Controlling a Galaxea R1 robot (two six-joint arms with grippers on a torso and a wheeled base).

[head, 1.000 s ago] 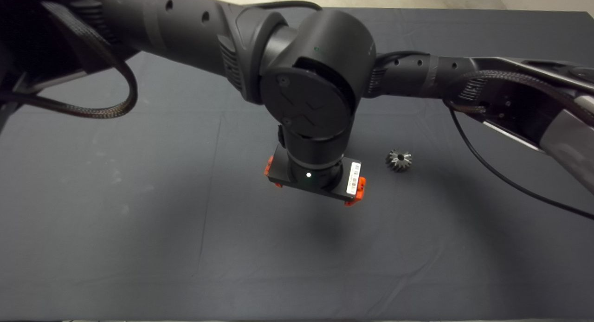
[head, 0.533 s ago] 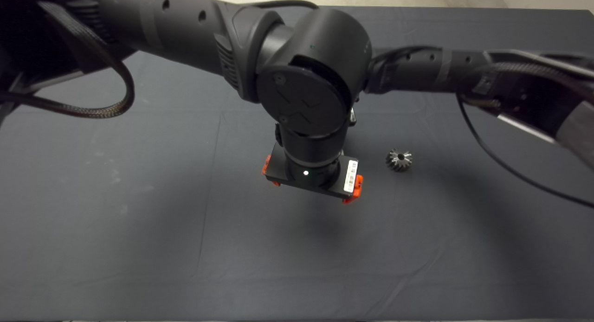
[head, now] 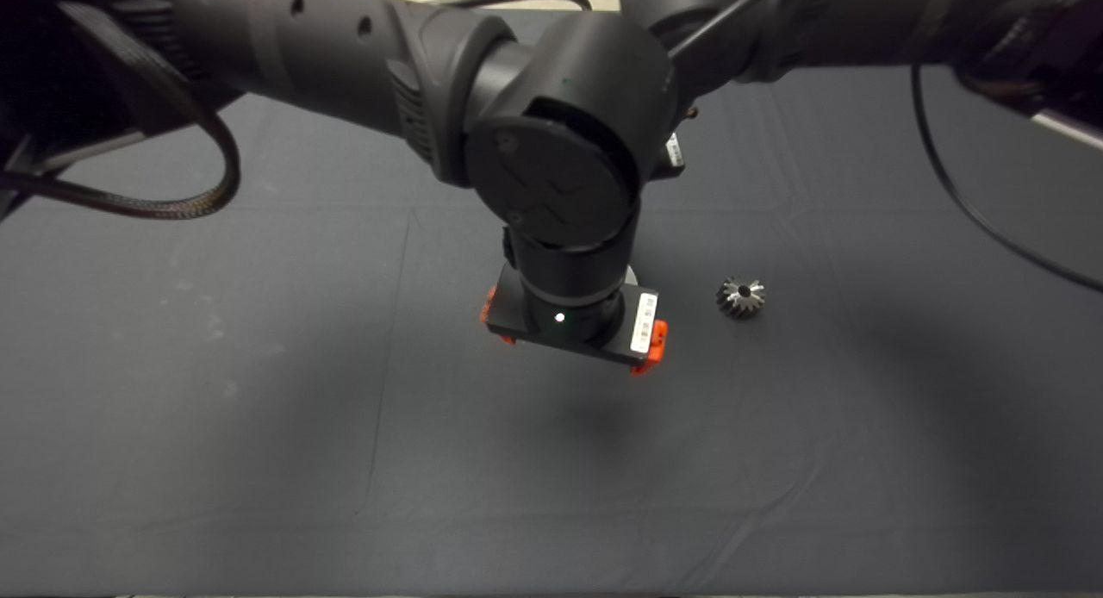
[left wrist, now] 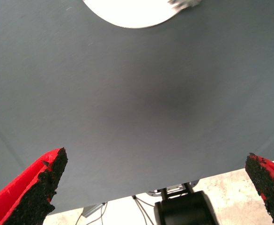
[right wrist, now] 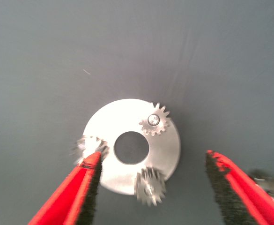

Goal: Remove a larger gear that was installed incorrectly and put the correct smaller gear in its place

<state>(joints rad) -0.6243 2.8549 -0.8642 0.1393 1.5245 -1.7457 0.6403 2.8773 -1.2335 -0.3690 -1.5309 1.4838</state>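
Both hands are open: the left hand point(head: 569, 344) hangs over the tabletop's point(head: 215, 426) middle, the right hand point(right wrist: 151, 187) above a round plate point(right wrist: 167, 150) with three small gears; the larger gear point(head: 741, 296) lies apart.

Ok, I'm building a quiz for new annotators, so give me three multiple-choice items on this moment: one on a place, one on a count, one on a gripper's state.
1. Where is the larger gear?
A. On the round plate
B. Loose on the mat
C. In the left gripper

2. How many small silver gears sit on the round plate?
A. One
B. Two
C. Three

3. The right gripper is:
A. Open
B. Shut on a gear
C. Shut on the plate

Answers: 1 B, the head view shows it alone on the mat. 2 C, the right wrist view shows three. 3 A, its fingers stand wide apart above the plate.
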